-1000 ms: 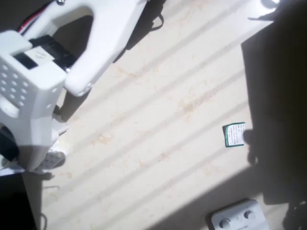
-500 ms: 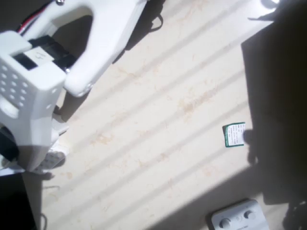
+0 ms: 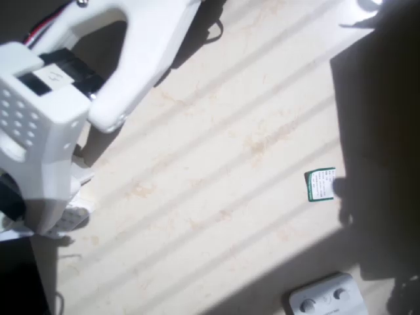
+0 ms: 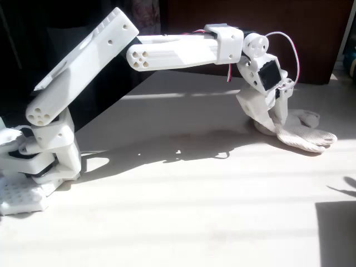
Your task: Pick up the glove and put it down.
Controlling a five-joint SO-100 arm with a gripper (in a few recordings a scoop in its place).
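Observation:
In the fixed view the white arm reaches across the table to the right, and its gripper (image 4: 272, 122) points down at the far right. The glove (image 4: 305, 137), pale beige and wrinkled, lies on the table (image 4: 183, 183) under and to the right of the gripper. Its left end rises between the jaws, which look shut on it. The rest of the glove rests on the tabletop in sunlight. The overhead view has the arm's white links (image 3: 59, 105) at the left edge.
A small green-and-white card (image 3: 321, 184) lies right of centre in the overhead view. A white box with round knobs (image 3: 326, 296) sits at the bottom edge. The arm's base (image 4: 28, 167) stands at the left in the fixed view. Dark shadow covers the right side.

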